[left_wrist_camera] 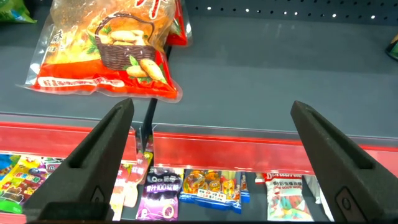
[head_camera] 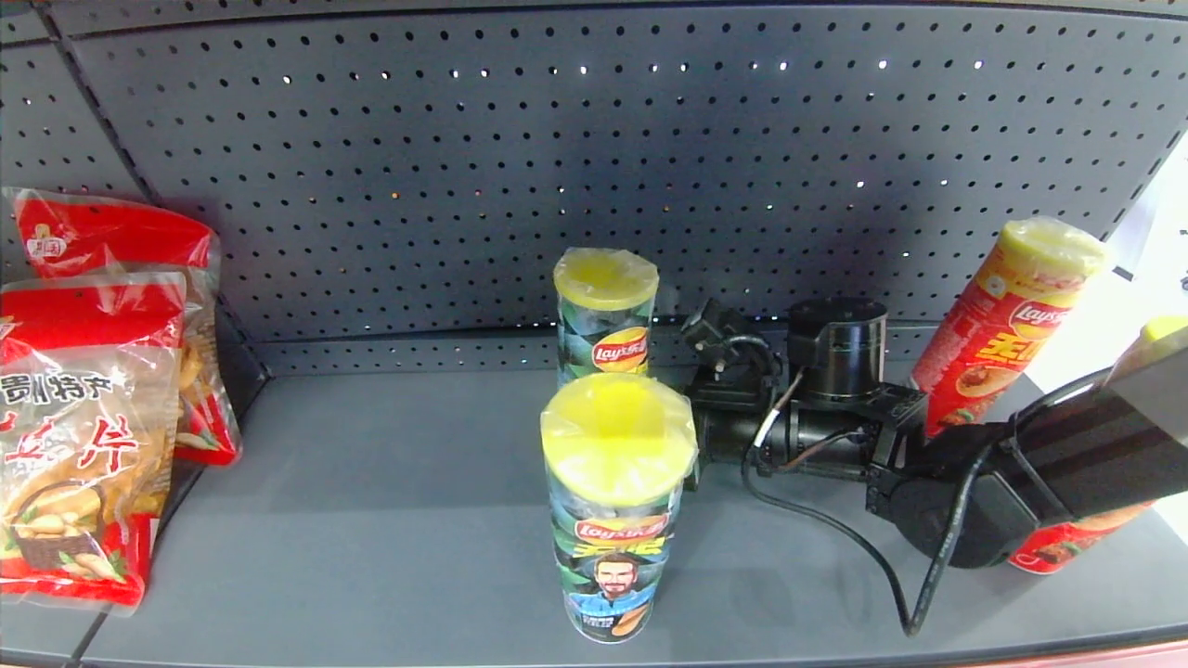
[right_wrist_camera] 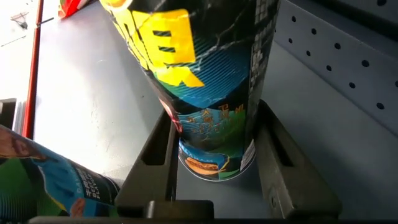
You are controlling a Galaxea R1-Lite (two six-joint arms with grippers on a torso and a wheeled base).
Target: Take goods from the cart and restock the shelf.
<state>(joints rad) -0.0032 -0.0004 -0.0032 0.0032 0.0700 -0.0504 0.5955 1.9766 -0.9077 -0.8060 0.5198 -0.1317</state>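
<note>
Two green chip cans with yellow lids stand upright mid-shelf, one in front [head_camera: 617,501] and one behind [head_camera: 605,315]. My right arm comes in from the right, and its wrist [head_camera: 742,427] ends just behind the front can. The right gripper [right_wrist_camera: 215,115] has both fingers pressed against the base of the rear green can [right_wrist_camera: 211,93], which rests on the grey shelf [head_camera: 371,482]. The front can's side shows at the edge [right_wrist_camera: 43,180]. My left gripper [left_wrist_camera: 212,106] hangs wide open and holds nothing, just before the shelf's red front edge [left_wrist_camera: 249,146].
Red chip cans stand at the right, one leaning [head_camera: 1012,315] and one behind my arm [head_camera: 1067,547]. Red snack bags [head_camera: 83,445] fill the shelf's left end. A perforated back panel [head_camera: 594,167] closes the rear. Small packets [left_wrist_camera: 211,186] lie on the shelf below.
</note>
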